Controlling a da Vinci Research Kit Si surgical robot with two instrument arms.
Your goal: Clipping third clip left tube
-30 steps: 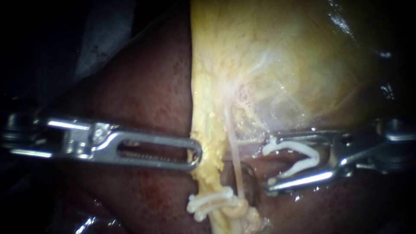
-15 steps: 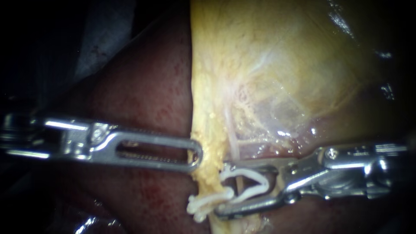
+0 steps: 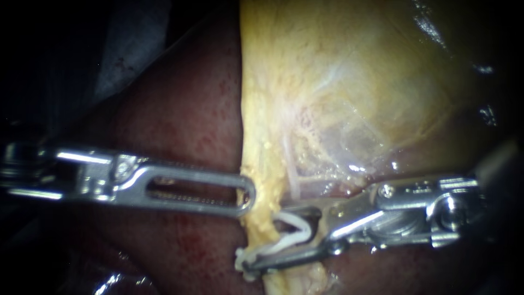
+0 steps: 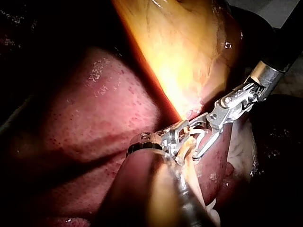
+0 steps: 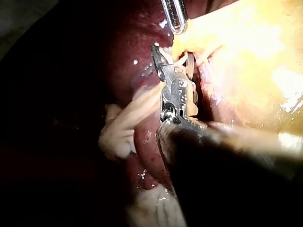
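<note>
— Step now?
— Clip closing. My right instrument (image 3: 263, 237) has its jaws half closed on a white V-shaped clip (image 3: 292, 222), which seems astride the thicker yellow left tube, just beside the white clips already set (image 3: 246, 261).
— Next?
— I judge: squeeze fully until it locks, then open and withdraw straight.
</note>
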